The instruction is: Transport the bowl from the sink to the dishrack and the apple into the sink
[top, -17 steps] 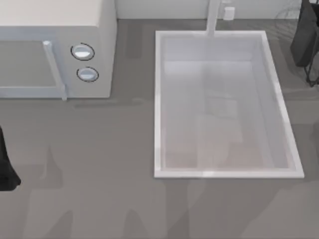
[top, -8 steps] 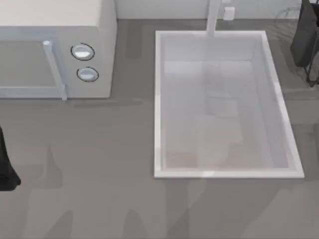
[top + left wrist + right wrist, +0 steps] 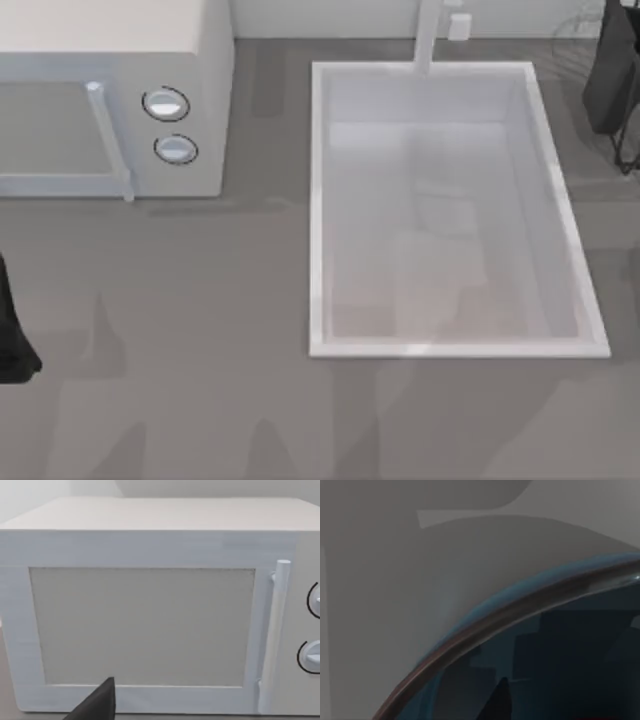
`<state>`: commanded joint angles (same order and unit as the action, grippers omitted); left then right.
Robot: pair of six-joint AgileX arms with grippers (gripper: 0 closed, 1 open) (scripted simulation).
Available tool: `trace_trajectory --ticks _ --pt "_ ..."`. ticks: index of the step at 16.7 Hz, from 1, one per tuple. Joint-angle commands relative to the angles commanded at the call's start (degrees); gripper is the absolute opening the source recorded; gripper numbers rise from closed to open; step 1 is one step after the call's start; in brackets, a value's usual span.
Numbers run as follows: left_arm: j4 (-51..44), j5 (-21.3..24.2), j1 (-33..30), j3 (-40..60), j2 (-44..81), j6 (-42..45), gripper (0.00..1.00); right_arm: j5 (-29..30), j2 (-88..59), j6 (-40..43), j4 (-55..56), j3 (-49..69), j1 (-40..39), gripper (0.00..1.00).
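Observation:
The white sink [image 3: 318, 200] lies right of centre in the top view, with nothing in its basin. The blue bowl [image 3: 485, 615], with its reddish-brown rim and dark inside, sits very close under the right wrist camera. A dark part of my right gripper [image 3: 499, 702] reaches over its inside. My right arm [image 3: 610, 75] stands at the table's far right edge, beside the wire dishrack [image 3: 628, 150]. My left arm [image 3: 12, 340] is parked at the left edge. The left gripper [image 3: 97, 704] faces the microwave door. The apple is out of view.
A white microwave [image 3: 120, 100] with two round knobs and a bar handle [image 3: 272, 635] stands at the back left. The white tap [image 3: 428, 35] rises behind the sink. Grey counter [image 3: 200, 350] spreads in front of both.

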<state>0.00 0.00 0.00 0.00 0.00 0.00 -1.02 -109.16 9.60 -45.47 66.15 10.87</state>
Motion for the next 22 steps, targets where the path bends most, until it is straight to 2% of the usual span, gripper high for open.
trace_trajectory --ticks 3,8,11,17,22 --pt "0.0 0.0 0.0 0.0 0.0 0.0 1.0 -0.2 1.0 0.1 -4.2 3.3 0.1 0.0" --pt "0.0 0.0 0.0 0.0 0.0 0.0 1.0 0.0 5.0 0.2 -18.5 12.0 0.2 0.0" --pt "0.0 0.0 0.0 0.0 0.0 0.0 1.0 0.0 6.9 0.3 -21.7 14.8 0.2 0.0" --pt "0.0 0.0 0.0 0.0 0.0 0.0 1.0 0.6 6.7 -0.1 -19.9 14.5 -0.6 0.0" --pt "0.0 0.0 0.0 0.0 0.0 0.0 1.0 6.2 7.4 -1.9 -5.5 11.2 -6.5 0.0"
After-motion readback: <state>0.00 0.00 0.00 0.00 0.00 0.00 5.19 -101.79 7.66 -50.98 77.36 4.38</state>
